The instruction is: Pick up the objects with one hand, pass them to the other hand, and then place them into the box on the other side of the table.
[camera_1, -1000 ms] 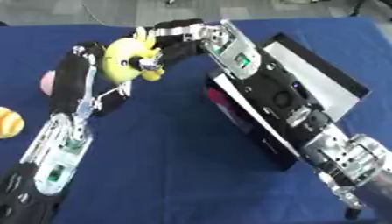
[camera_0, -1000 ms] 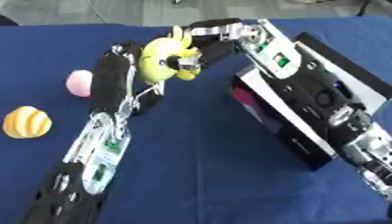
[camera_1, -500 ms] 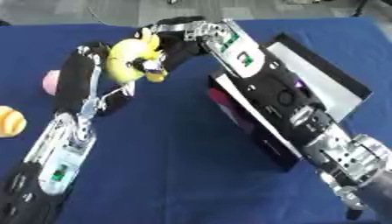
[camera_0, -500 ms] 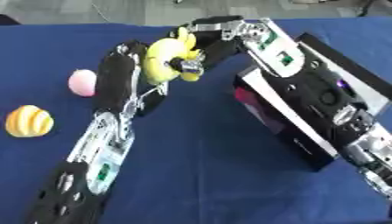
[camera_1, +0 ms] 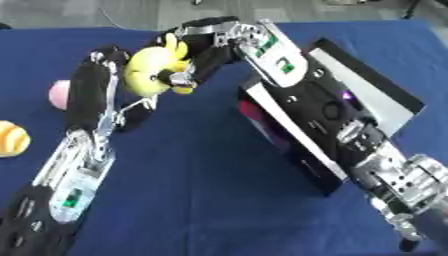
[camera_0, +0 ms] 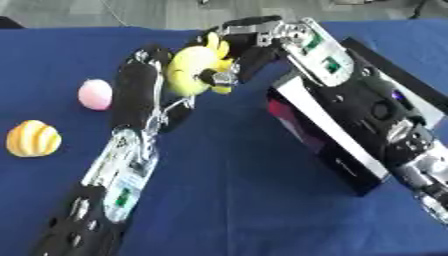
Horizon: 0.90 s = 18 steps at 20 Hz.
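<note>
A yellow plush toy (camera_0: 194, 67) is held up above the blue table, between my two hands. My left hand (camera_0: 156, 56) is at the toy's left side, in plain view, and is partly open. My right hand (camera_0: 249, 47) reaches in from the right, its dark fingers (camera_0: 229, 75) curled round the toy's right side. The black box (camera_0: 325, 150) with a white inside stands on its side at the right, partly hidden by my right arm. A pink ball (camera_0: 94, 93) and a yellow-orange striped object (camera_0: 32, 139) lie at the left.
The blue table (camera_0: 236, 200) runs on towards me between the two arms. My left arm stretches from the lower left corner up to the toy. Grey floor shows beyond the table's far edge (camera_0: 131, 12).
The toy and both hands have stayed almost in place; my left arm has shifted slightly to the right, and my right hand's fingers sit closer round the toy.
</note>
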Each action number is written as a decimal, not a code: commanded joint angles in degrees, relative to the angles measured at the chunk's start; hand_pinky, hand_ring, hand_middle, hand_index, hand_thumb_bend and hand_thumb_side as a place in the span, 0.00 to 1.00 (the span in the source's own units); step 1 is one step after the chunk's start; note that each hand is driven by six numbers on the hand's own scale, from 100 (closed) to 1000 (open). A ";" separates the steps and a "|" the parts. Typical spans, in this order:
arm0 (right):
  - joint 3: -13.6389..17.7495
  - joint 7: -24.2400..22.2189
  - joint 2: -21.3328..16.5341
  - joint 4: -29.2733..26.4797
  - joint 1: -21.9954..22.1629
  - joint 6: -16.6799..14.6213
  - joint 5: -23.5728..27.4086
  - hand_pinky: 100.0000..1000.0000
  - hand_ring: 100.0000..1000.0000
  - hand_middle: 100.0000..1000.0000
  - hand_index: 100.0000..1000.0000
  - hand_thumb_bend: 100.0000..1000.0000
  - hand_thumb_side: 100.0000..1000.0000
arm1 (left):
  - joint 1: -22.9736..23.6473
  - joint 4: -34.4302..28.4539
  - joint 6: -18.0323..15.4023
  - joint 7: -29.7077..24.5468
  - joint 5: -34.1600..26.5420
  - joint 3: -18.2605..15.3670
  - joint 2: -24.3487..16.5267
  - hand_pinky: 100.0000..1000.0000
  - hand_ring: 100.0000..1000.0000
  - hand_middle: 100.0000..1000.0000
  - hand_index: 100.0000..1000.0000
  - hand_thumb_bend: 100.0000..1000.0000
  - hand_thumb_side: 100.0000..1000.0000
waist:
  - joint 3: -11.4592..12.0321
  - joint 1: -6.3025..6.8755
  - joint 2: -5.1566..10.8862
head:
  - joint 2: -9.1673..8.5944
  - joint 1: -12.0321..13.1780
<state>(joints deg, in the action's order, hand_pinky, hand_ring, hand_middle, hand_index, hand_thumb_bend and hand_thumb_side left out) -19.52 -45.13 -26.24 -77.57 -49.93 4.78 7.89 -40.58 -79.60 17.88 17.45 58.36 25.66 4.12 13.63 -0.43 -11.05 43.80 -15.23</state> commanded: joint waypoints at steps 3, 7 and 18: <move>-0.28 -0.53 -0.76 -1.92 -0.49 0.49 1.27 1.00 1.00 0.62 0.73 0.00 0.00 | -1.39 -0.98 1.87 3.76 -1.07 -0.52 -0.06 0.70 0.66 0.48 0.65 0.32 0.00 | -0.21 -0.41 1.21 | 0.32 -0.17; 0.06 0.32 -1.08 -2.18 -0.43 1.21 2.07 1.00 1.00 0.62 0.72 0.00 0.00 | -1.14 -0.58 3.61 6.44 -1.49 -0.59 -0.29 0.71 0.69 0.51 0.69 0.47 0.13 | -0.36 -0.36 1.22 | 0.32 -0.40; 0.66 3.28 -2.23 -2.61 -0.03 1.07 3.44 1.00 1.00 0.61 0.71 0.00 0.00 | -0.73 0.62 6.26 8.44 -2.60 -0.51 -0.92 0.73 0.74 0.56 0.76 0.60 0.23 | -0.90 -0.15 1.34 | 0.32 -0.85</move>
<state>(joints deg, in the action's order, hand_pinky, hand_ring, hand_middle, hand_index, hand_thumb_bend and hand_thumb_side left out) -19.50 -42.22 -26.84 -79.17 -49.31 5.91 10.89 -40.47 -78.43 23.90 25.70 55.97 25.59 4.01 12.77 -0.43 -11.05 44.18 -15.87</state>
